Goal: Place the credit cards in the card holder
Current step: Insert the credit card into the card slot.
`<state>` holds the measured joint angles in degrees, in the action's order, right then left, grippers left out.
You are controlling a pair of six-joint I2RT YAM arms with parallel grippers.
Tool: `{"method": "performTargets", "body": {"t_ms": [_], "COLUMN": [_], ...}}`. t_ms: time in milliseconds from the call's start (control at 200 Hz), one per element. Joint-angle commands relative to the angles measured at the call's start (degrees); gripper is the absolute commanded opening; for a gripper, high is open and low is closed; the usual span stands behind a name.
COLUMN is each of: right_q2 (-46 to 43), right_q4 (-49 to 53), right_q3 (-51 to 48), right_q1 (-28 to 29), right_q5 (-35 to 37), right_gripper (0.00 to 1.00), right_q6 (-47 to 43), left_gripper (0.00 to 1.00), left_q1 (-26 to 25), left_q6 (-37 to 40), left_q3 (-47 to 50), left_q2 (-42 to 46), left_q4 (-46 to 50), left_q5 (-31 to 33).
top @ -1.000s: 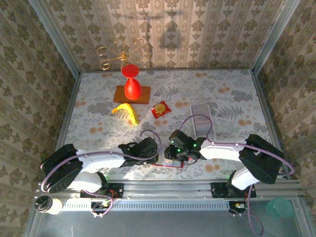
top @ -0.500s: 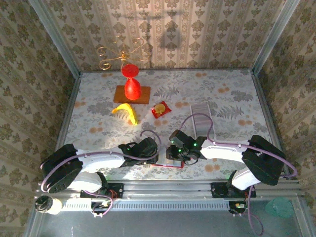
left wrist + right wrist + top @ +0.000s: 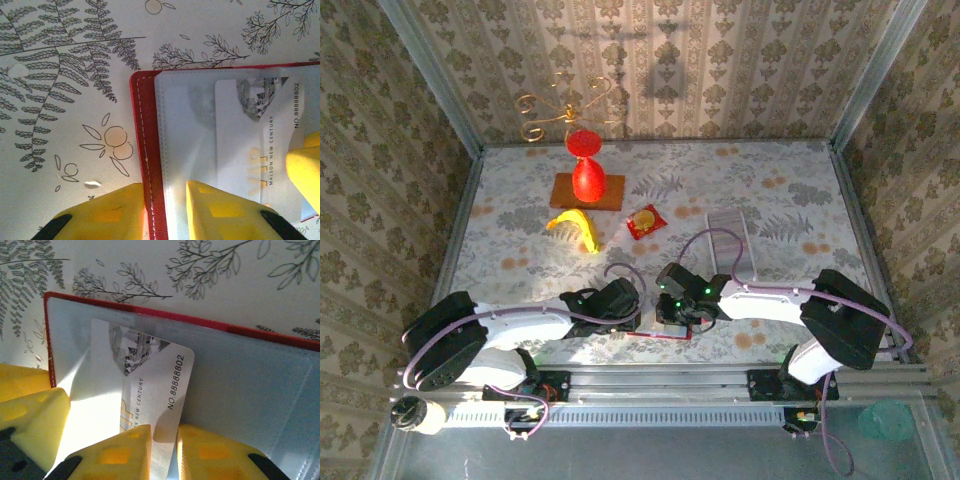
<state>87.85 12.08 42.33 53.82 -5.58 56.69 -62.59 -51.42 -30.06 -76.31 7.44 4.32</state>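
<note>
At the near edge of the table, the left gripper (image 3: 165, 197) is seen closed to a narrow gap on the stitched, dark-red border of the card holder (image 3: 145, 125), one blocky yellow finger on the printed cloth side and the other on the pale, translucent inner sleeve. The holder lies opened flat just in front of the arm bases, its smooth milky lining framed by a thin red rim with rounded corners.

Just beside it, the right gripper (image 3: 164, 442) is closing over a credit card (image 3: 150, 375), its two yellow fingers still apart. The card is thin, glossy and whitish-grey, with a faceted diamond print and small dark lettering; it is laid slantwise on the lining. Whether it is tucked into the sleeve cannot be told.

The tablecloth (image 3: 790, 190) is matte and pale, printed with ferns and orange fruit. Further out, a ribbed row of whitish-grey cards (image 3: 725, 218) is found, then a shiny red sachet (image 3: 645, 221) and a curved yellow banana (image 3: 576, 229). Furthest away stand a waisted red vase (image 3: 585, 170) on a flat brown board (image 3: 610, 195) and a curled gold wire candelabra (image 3: 565, 108).
</note>
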Motion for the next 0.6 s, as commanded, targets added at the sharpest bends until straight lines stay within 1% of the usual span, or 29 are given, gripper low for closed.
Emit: {"method": "performTargets", "body": {"t_ms": [0, 70, 165, 245, 455, 595], "right_q2": [1.0, 1.3, 1.6, 2.0, 2.4, 2.1], "right_q4": [0.7, 0.4, -0.2, -0.3, -0.9, -1.3], "right_q3": [1.8, 1.8, 1.8, 1.9, 2.2, 2.1], "right_q1": [0.7, 0.8, 0.9, 1.0, 1.2, 1.4], "right_q5": [-0.3, -0.3, -0.5, -0.6, -1.2, -1.2], "right_gripper": [0.19, 0.19, 0.18, 0.18, 0.16, 0.15], "right_q6": [-0.8, -0.7, -0.5, -0.4, -0.6, -0.6], "left_gripper": [0.27, 0.27, 0.26, 0.28, 0.30, 0.31], "left_q1": [-0.3, -0.3, -0.3, -0.3, -0.3, -0.3], "left_q6": [-1.4, -2.1, -4.2, -5.1, -5.7, -7.1], "left_q3": [1.4, 2.4, 6.1, 8.6, 10.1, 11.9], "left_q2": [1.3, 2.1, 4.5, 6.2, 6.9, 9.0], "left_q4": [1.1, -0.4, -6.6, -11.0, -15.0, -16.6], "left_q5": [0.1, 0.3, -0.3, -1.0, -2.7, -1.6]}}
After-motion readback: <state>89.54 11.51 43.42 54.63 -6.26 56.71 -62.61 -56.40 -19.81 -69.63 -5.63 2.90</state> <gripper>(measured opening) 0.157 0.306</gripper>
